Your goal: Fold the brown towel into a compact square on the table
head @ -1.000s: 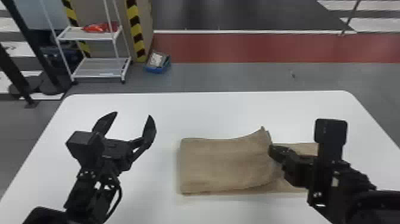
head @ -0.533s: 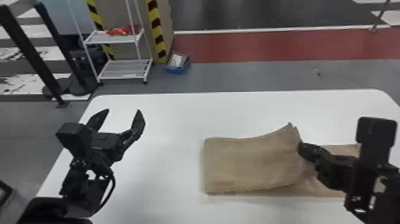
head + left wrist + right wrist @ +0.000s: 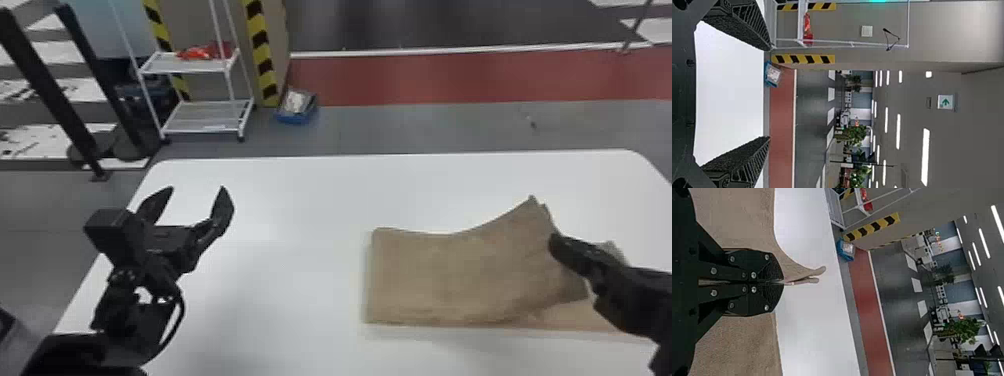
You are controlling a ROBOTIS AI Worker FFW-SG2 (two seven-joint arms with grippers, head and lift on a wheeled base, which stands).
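Head view, nearest: one right end effector, in from the right side, clamped on the one brown towel. In right wrist view, two fingers pressed together, with two thin towel edges poking out past the tips. Over toward the left edge of the bench, one left end effector, well apart from the towel; in left wrist view, two fingers spread wide.

Right of the bench's middle, the towel, folded, long side roughly along the far edge. One upper flap, low at the left and raised at the right, with a peaked corner toward the far edge; beneath, a lower part running on toward the right edge, partly hidden by the right end effector.

Past the far left corner, on the floor, one white cart with two shelves in sight and one red bundle on the upper. Left of the cart, two dark posts; just to its right, one blue bin. Behind, two black-and-yellow striped bands. Farther right, one red floor strip, bordered by one white line.
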